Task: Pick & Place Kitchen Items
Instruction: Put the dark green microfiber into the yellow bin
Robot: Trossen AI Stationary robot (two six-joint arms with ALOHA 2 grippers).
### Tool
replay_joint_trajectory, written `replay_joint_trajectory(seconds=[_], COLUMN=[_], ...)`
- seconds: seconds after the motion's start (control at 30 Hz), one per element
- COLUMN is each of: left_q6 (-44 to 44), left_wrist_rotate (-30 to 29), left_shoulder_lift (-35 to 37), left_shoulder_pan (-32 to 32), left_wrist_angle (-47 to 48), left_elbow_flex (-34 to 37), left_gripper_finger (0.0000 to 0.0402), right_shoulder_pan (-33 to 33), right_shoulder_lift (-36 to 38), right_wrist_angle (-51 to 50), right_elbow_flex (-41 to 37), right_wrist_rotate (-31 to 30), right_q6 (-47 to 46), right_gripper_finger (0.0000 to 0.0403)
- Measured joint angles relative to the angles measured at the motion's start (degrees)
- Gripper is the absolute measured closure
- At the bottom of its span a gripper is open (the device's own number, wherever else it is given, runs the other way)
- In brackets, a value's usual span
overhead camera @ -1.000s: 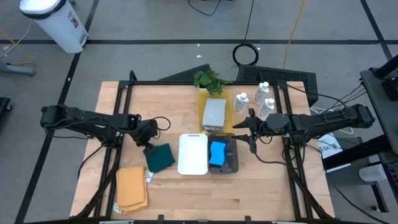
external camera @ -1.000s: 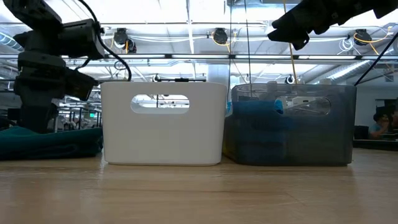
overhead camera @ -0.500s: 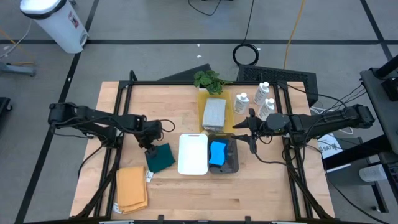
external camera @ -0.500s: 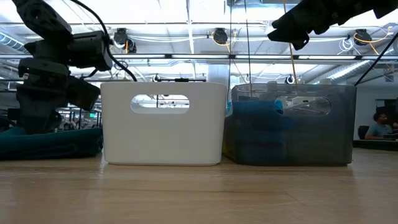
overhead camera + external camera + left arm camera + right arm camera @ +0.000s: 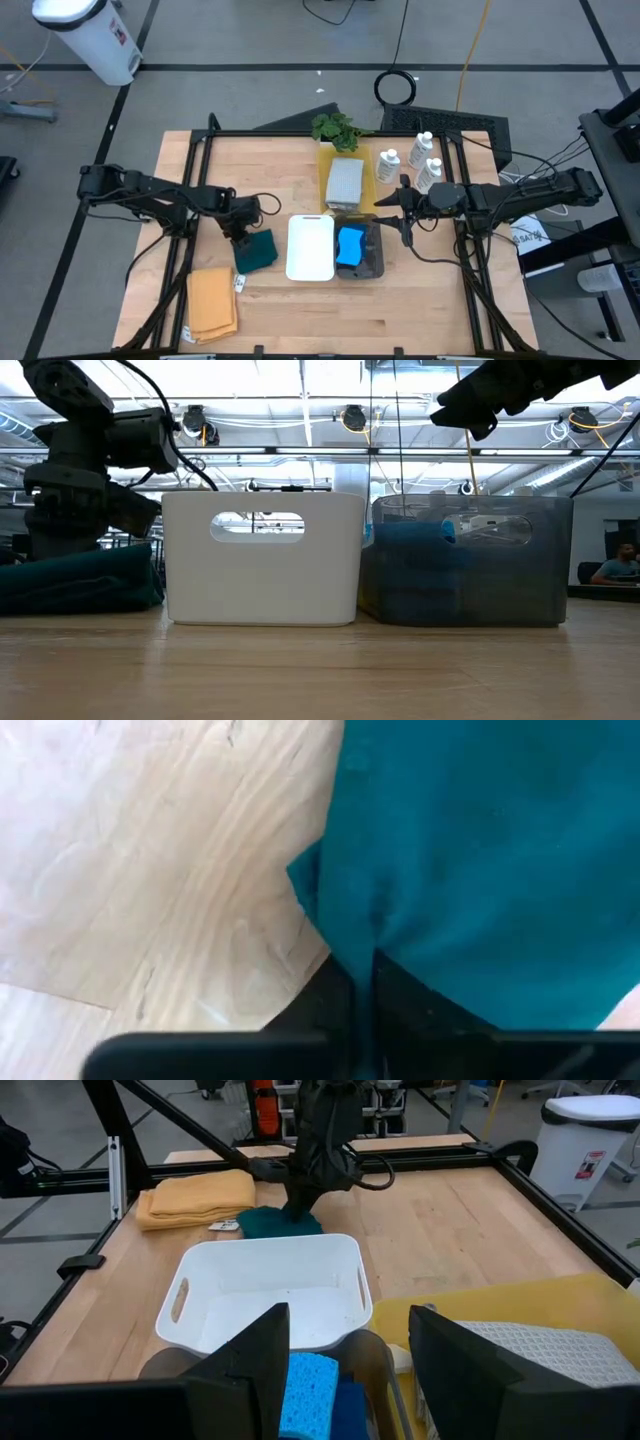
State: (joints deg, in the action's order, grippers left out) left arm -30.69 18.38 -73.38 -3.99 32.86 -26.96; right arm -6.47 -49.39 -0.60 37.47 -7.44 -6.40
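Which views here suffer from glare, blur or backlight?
Low view: bright ceiling lights backlight the white plastic bin and the left gripper, which reads as a silhouette. Left wrist view: the dark green folded cloth fills the right half of the frame, soft and close. High and right wrist views: even light, no glare.

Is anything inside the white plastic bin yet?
No, the right wrist view shows the white plastic bin with a bare floor, nothing inside it.

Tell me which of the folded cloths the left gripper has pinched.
The dark green cloth, beside the white bin; the left gripper is shut on its edge. The orange-tan cloth and grey cloth lie untouched.
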Motion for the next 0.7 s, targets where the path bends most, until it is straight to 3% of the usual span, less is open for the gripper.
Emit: replay_joint_trajectory(seconds=[0.17, 0.47, 0.7], left_q6=[-0.5, -1.3, 1.7], left_wrist_rotate=[-2.2, -19.9, -31.6], left_shoulder_lift=[1.8, 5.5, 5.6], left_shoulder_pan=[0.9, 5.9, 11.3], left_wrist_angle=[1.8, 24.1, 31.0], left_elbow_flex=[-1.2, -15.5, -26.9], left_gripper_finger=[0.0382, 0.0388, 0.0391], right_shoulder_pan=[0.0, 0.0, 0.0], right_shoulder_lift=[0.0, 0.0, 0.0], right_wrist_angle=[0.0, 0.5, 1.3], right_elbow_flex=[0.0, 0.0, 0.0], right_wrist_rotate=[0.0, -0.2, -0.2], right_q6=[0.0, 0.0, 0.0], right_gripper_finger=[0.0229, 0.0229, 0.0229])
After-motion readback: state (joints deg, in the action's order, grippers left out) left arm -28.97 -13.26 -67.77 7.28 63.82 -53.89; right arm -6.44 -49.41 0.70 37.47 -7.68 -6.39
